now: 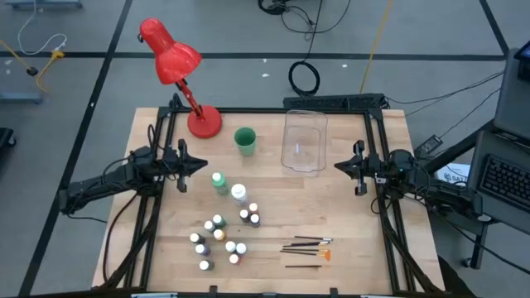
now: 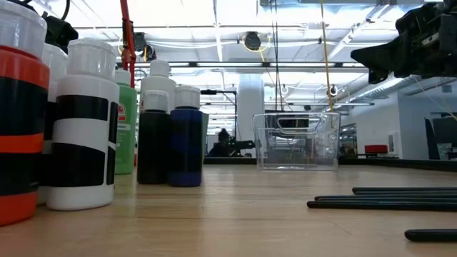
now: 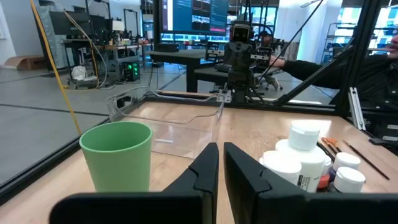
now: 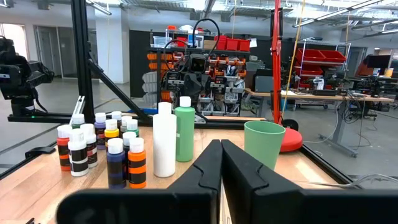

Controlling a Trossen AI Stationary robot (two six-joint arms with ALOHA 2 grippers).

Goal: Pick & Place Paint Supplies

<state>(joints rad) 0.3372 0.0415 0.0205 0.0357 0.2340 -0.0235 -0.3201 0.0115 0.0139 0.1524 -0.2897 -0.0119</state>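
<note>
The paint supplies are all on the wooden table [image 1: 331, 207], in its front half, and I see none of them inside the clear plastic bin [image 1: 305, 141]. The tiny paint bottles [image 1: 217, 236] stand in a loose cluster left of the middle, with three more, a small group, a little to the right of the cluster. The green bottle [image 1: 219, 182] and the white bottle [image 1: 238, 194] are taller and stand just behind this cluster, close to each other. The brushes [image 1: 306, 248] lie flat to the right of the bottles, roughly parallel, some with orange tips pointing right.

The green cup [image 1: 244, 140] stands upright at the back of the table, between the red lamp [image 1: 178, 70] and the bin. The bin looks empty from above.

From my screen, the left gripper [image 1: 199, 164] waits at the left edge of the table, pointing inward to the cup and the tall bottles. In the left wrist view its fingers [image 3: 204, 168] are nearly together with only a thin gap, and nothing is between them. The right gripper [image 1: 338, 165] waits at the right edge, just beside the bin, apart from it. In the right wrist view its fingers [image 4: 208, 165] are pressed together and they pinch nothing.
</note>
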